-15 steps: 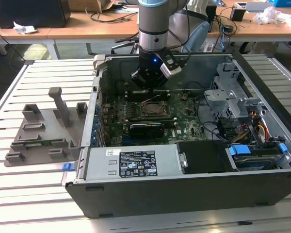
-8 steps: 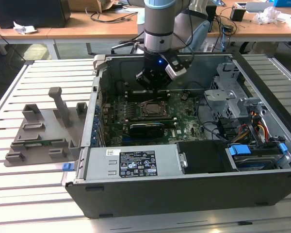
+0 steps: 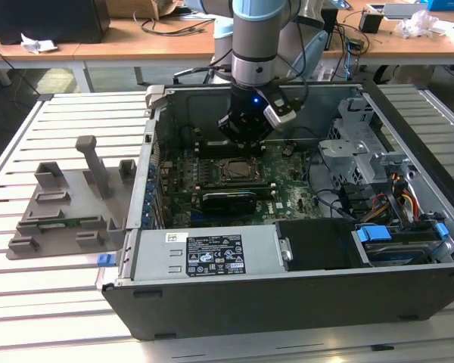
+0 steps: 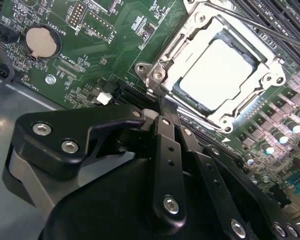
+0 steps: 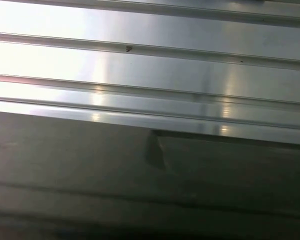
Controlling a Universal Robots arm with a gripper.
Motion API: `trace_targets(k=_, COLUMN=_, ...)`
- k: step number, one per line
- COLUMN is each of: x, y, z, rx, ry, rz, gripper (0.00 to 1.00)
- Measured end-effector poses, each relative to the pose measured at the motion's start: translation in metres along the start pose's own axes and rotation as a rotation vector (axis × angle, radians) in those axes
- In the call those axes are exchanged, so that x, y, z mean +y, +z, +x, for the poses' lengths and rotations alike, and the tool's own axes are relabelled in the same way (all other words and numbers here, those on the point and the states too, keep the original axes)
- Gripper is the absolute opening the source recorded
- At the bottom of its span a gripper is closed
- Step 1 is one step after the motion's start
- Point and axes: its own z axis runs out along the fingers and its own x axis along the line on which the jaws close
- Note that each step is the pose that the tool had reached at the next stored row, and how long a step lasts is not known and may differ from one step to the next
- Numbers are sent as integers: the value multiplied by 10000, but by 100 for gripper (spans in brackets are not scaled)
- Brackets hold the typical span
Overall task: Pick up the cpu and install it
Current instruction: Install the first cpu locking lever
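A workbench [image 3: 30, 318] of pale, ribbed aluminium slats fills the foreground of the exterior view, its long grooves running from that view's left to its right. In the first wrist view the same kind of slats [image 5: 150, 65] catch bright streaks of light above a dull grey panel [image 5: 150, 190]. Behind the bench stand wooden desks [image 3: 129, 47] on white legs, littered with black cables [image 3: 170, 23], crumpled white paper [image 3: 38, 45] and a dark box [image 3: 49, 19] at the exterior view's far left. A strip of greyish floor [image 3: 57, 79] shows under the desks. The lighting is even and bright.
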Motion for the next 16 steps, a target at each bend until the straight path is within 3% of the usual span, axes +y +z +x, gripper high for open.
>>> trace_targets(k=10, x=-15, y=34, z=0, rx=7, ry=32, rz=58, gripper=11)
trace_targets(k=16, x=-16, y=-1, z=1, rx=-4, ry=33, rz=58, gripper=11)
